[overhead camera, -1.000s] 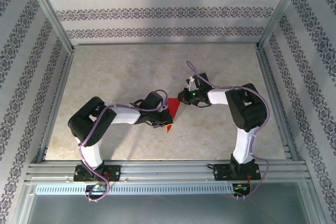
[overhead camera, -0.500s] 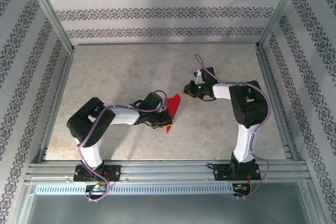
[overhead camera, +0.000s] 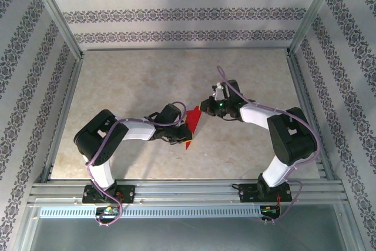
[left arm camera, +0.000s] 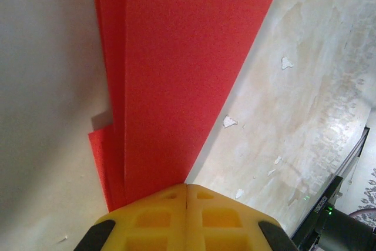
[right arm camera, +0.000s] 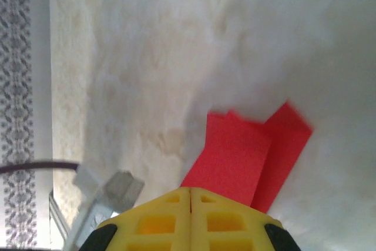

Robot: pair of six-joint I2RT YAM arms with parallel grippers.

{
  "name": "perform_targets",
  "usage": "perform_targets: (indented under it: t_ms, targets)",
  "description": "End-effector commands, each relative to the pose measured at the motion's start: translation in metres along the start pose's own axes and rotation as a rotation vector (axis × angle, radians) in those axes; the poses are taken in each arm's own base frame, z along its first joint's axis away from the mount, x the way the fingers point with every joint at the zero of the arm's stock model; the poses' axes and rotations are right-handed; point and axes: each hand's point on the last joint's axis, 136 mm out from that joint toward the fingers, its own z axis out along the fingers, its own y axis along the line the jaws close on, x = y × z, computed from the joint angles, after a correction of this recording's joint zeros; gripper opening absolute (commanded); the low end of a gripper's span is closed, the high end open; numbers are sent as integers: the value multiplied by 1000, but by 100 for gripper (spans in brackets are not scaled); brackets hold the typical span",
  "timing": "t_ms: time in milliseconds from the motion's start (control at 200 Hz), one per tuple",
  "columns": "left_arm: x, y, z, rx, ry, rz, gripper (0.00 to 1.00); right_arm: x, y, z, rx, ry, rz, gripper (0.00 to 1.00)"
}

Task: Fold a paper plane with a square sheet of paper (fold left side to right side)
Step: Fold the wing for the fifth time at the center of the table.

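Paper plane [overhead camera: 192, 123] on table [overhead camera: 129, 80]; both jaws shut.

Worktop [overhead camera: 135, 86]: it is enclosed by walls [overhead camera: 176, 13] on the left, right and far sides. A rail [overhead camera: 188, 191] is set along its near edge, and both arm bases are bolted there.
Paper plane [overhead camera: 192, 125]: it is laid flat near the middle of the worktop, between the two tools. Its point is turned toward the near edge and its wider end toward the far side.
Left tool [overhead camera: 180, 134]: it is brought in from the left and set on the plane near its point.
Right tool [overhead camera: 205, 109]: it is brought in from the right and placed just beside the plane's far right corner.
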Motion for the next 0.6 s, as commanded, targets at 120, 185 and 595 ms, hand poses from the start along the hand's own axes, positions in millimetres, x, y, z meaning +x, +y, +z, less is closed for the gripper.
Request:
perform_targets:
  t_ms: [120,185,595]
  targets:
    - [24,47,1,-153,62,-80,0,36,4,23,-6,83,51,0]
    - [24,46,0,-151,60,-79,0,43,2,29,-4,96,59,0]
    - [25,46,1,-152,64,-81,0,60,-24,53,49,127,102,0]
